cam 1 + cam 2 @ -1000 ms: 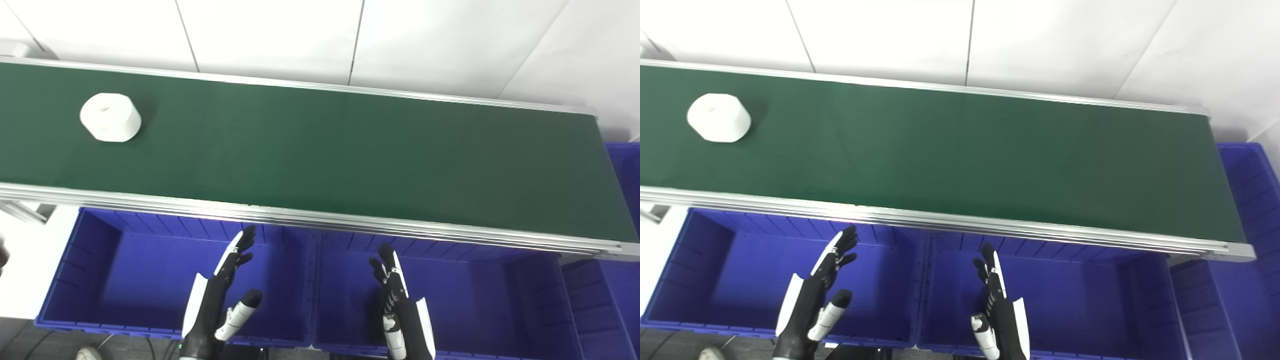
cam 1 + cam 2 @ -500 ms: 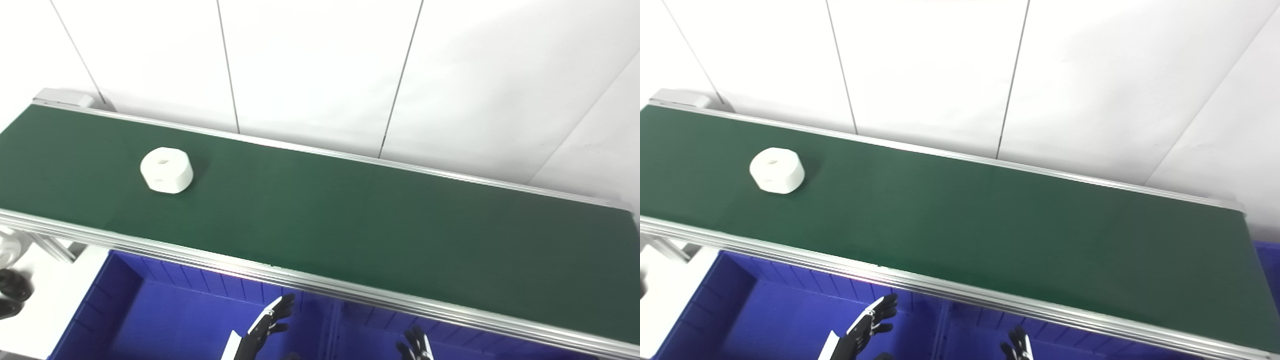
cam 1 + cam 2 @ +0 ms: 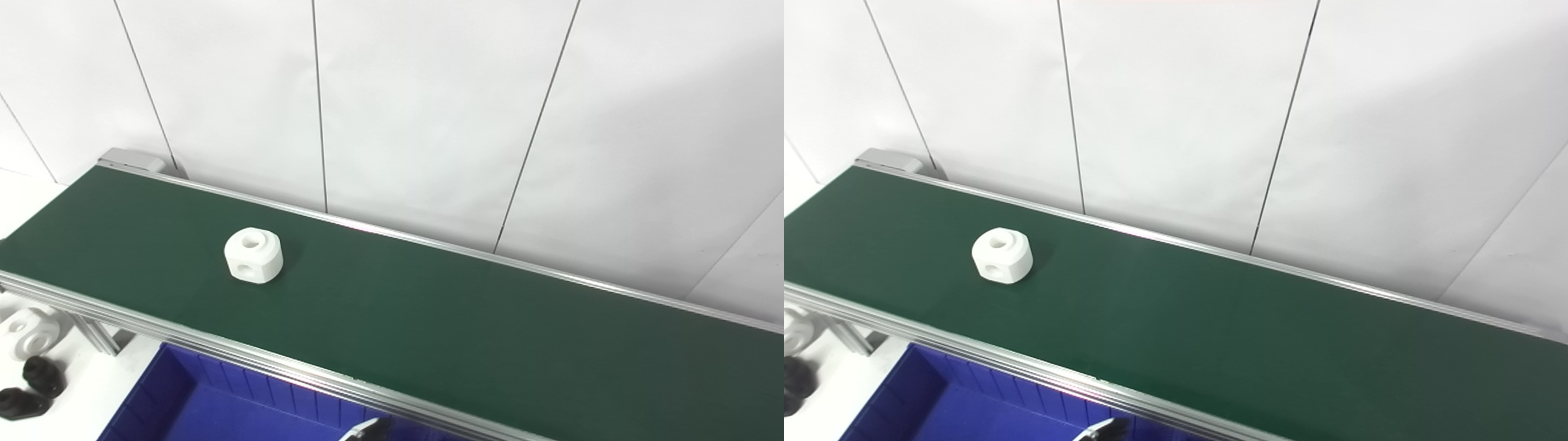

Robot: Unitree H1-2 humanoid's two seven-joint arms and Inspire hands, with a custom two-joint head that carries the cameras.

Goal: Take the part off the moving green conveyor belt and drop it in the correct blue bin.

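A white chunky part [image 3: 253,255] with a round hole on top and another in its side lies on the green conveyor belt [image 3: 465,331], toward its left end. Only a dark and white fingertip of my left hand [image 3: 369,430] shows at the bottom edge, below the belt's near rail and far from the part. Whether that hand is open or shut is hidden. My right hand is out of view. A corner of a blue bin [image 3: 202,407] shows under the near rail at the lower left.
The belt has aluminium rails [image 3: 184,334] on both sides and a white panelled wall [image 3: 429,110] right behind it. On the white surface at the far left lie a white part [image 3: 27,324] and two black parts [image 3: 33,386].
The camera has tilted up, so the whole picture has shifted down. The bins and my left hand have mostly slid out past the bottom edge, and my right hand fully. The part now shows its side hole.
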